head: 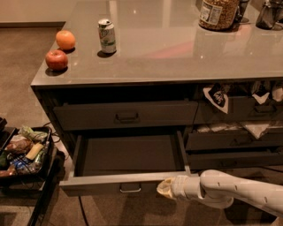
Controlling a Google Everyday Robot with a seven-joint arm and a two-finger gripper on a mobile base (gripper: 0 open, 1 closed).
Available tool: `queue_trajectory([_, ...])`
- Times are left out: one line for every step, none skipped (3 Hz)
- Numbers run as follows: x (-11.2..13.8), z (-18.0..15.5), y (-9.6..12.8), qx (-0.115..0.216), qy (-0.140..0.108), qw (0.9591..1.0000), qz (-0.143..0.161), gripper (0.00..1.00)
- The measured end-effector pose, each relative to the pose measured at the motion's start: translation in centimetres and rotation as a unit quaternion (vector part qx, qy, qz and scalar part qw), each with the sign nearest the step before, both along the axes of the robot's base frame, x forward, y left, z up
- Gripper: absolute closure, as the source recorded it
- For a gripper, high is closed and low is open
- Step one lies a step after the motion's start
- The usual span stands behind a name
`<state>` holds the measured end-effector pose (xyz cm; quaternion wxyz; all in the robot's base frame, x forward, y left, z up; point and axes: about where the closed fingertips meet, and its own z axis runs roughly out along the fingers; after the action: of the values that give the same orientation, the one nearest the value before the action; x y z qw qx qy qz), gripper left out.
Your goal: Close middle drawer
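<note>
The middle drawer [128, 152] is pulled far out of the dark grey cabinet, its paler inner floor showing and empty. Its flat front [97, 184] faces me with a small pull handle [130, 189] at the centre. My gripper [164, 189] reaches in from the lower right on a white arm [230, 190]. Its yellowish tip sits against the drawer front, just right of the handle. The slimmer top drawer [126, 115] above is nearly shut.
On the counter [177, 48] stand an orange [65, 39], a red apple [56, 60], a soda can [107, 36] and a jar [217, 13]. Right-hand drawers [234, 139] hang partly open with bags. A black bin of snacks [24, 152] stands at left.
</note>
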<state>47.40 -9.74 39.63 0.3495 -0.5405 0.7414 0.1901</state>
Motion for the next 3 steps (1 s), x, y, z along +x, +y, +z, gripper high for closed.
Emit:
queue_trajectory([3.8, -0.3, -2.1, -0.017, -0.026, 0.9993, -0.021, 1.0])
queue_trajectory([5.8, -0.5, -2.8, -0.023, -0.036, 0.9987, -0.027, 1.0])
queue_trajectory([7.5, -1.8, -3.0, -0.026, -0.037, 0.9987, -0.025, 1.0])
